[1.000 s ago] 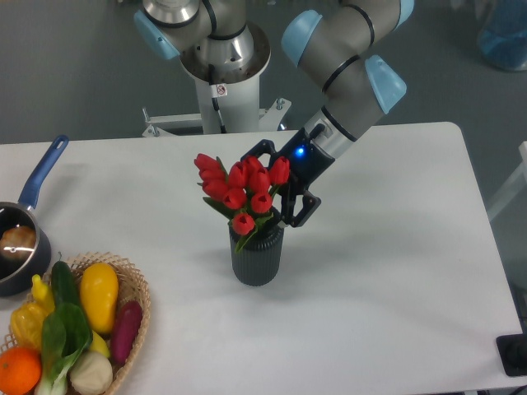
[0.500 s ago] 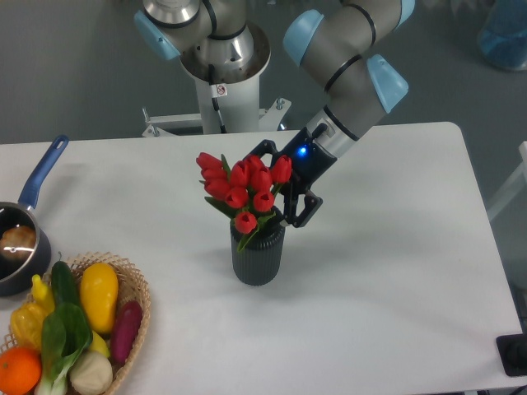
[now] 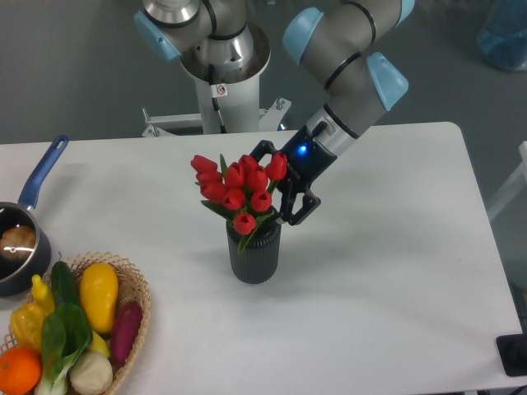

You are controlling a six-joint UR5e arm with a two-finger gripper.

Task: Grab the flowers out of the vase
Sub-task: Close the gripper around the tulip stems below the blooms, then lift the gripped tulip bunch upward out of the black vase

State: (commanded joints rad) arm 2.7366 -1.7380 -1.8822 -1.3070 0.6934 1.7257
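Since a moment ago the flowers (image 3: 236, 187) and the vase (image 3: 254, 256) have shifted slightly toward the table's left edge, while the gripper (image 3: 276, 191) has stayed where it was. The red blooms lean a little left over the vase mouth, with green leaves spilling over the front of the rim. The stems are still inside the vase, which stands upright near the middle of the table (image 3: 387, 271).

The gripper comes in from the back right, its dark fingers set on either side of the bunch just above the vase rim, behind the blooms. The flower heads hide the fingertips, so I cannot tell whether the jaws are pressed on the stems or only close around them. A blue light glows on the wrist just behind the fingers.

At the front left corner a basket (image 3: 137, 317) holds yellow, orange, purple and green produce. Just behind it, at the left edge, sits a dark pan (image 3: 20, 247) with a blue handle pointing toward the back.
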